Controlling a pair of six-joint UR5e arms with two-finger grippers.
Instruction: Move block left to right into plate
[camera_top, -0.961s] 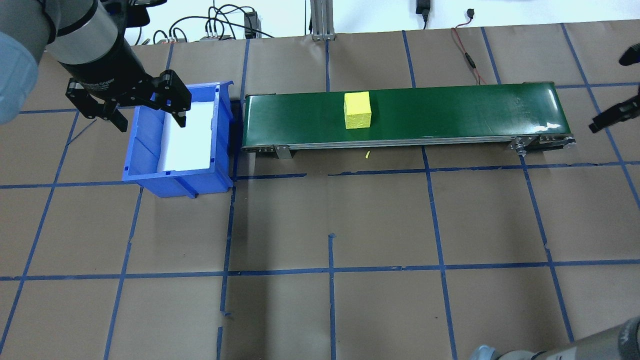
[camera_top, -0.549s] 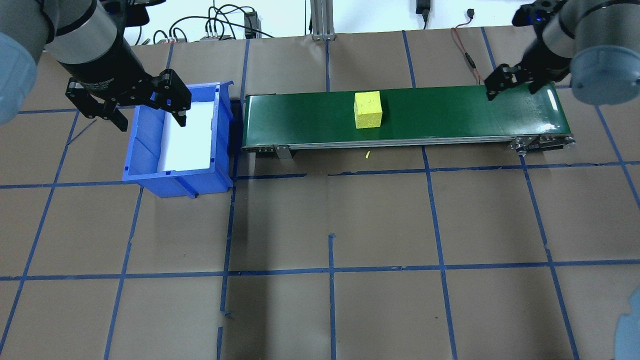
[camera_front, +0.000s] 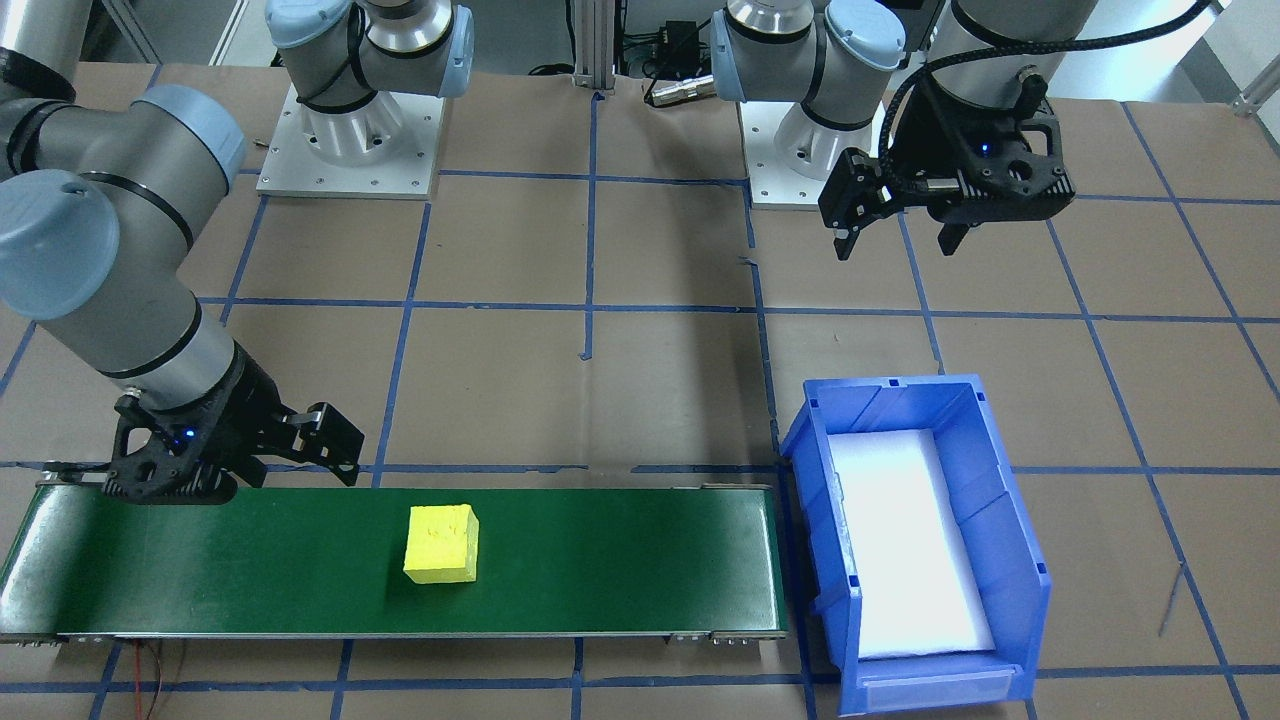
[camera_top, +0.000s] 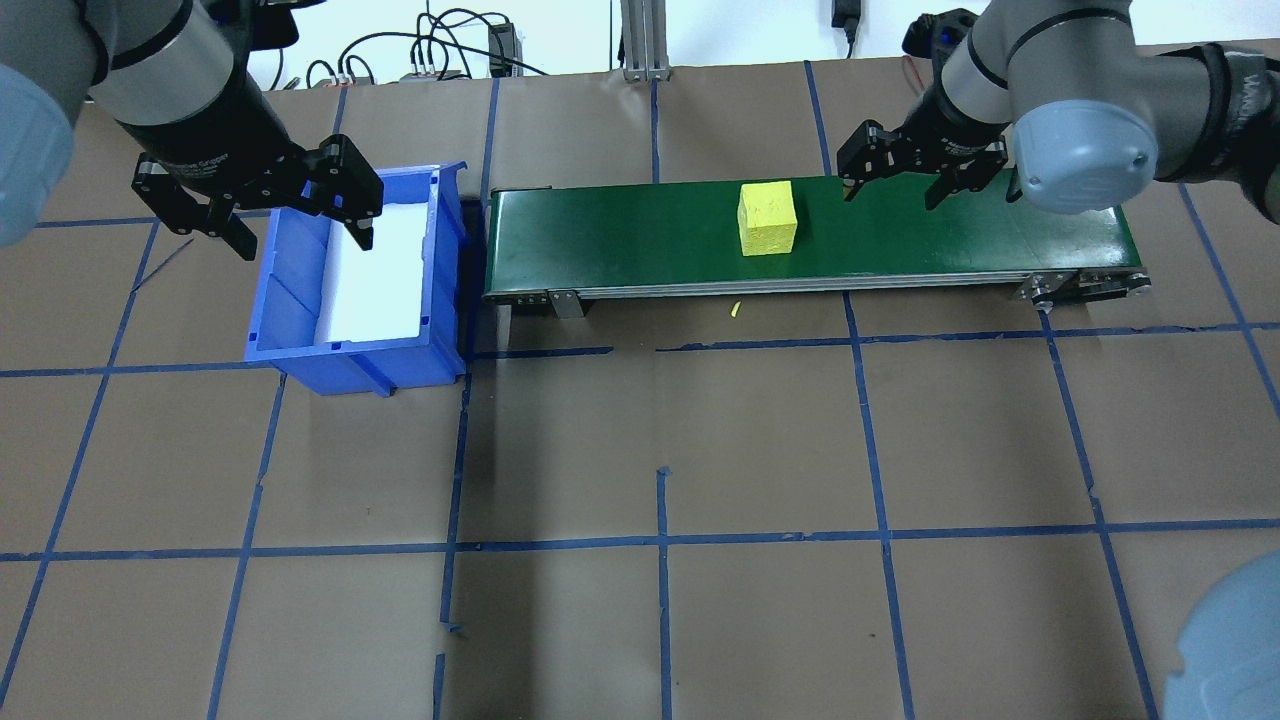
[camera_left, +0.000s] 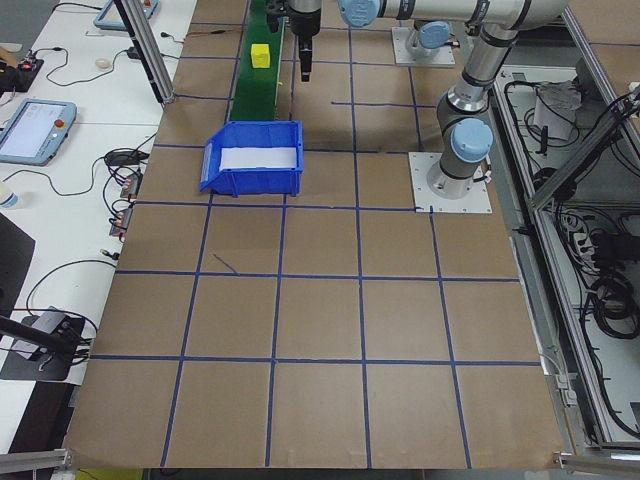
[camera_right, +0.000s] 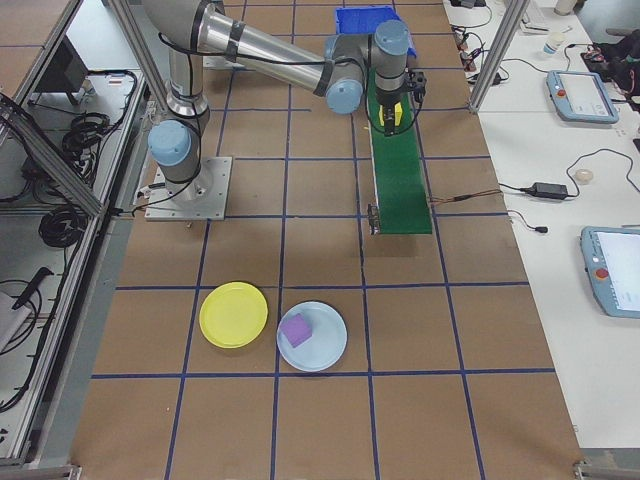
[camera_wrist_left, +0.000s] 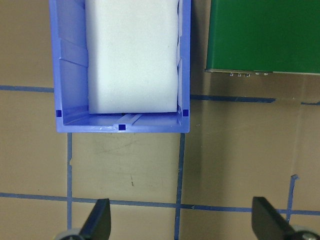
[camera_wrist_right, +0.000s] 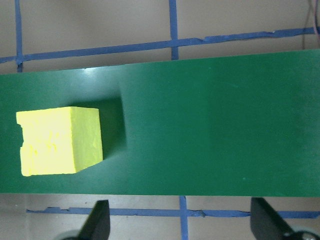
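The yellow block has been carried further right along the green conveyor belt, where the empty, open-jawed right gripper has arrived nearby for the pickup, while the left gripper remains open over the blue bin.

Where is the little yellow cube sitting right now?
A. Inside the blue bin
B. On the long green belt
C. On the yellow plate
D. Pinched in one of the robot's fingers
B. The yellow cube rests on the green belt, apart from both grippers; the blue bin holds only a white pad, and the yellow plate lies bare.
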